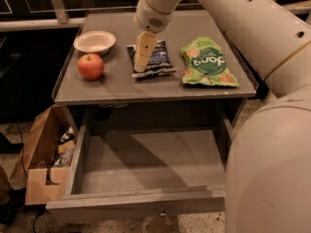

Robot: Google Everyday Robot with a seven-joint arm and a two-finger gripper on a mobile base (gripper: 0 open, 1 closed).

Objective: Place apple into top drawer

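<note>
The apple point(91, 66), red-orange with a short stem, sits on the left side of the grey cabinet top point(116, 84), just in front of a white bowl. The top drawer point(146, 161) is pulled out below, wide and shallow, with nothing in it and a small metal pull on its front. My gripper point(142, 57) hangs from the white arm over the middle of the cabinet top, above a dark blue snack bag, to the right of the apple and apart from it.
A white bowl point(95, 41) stands at the back left. A dark blue snack bag point(155, 59) lies in the middle and a green snack bag point(208, 62) at the right. A brown cardboard box point(41, 159) sits on the floor left of the drawer.
</note>
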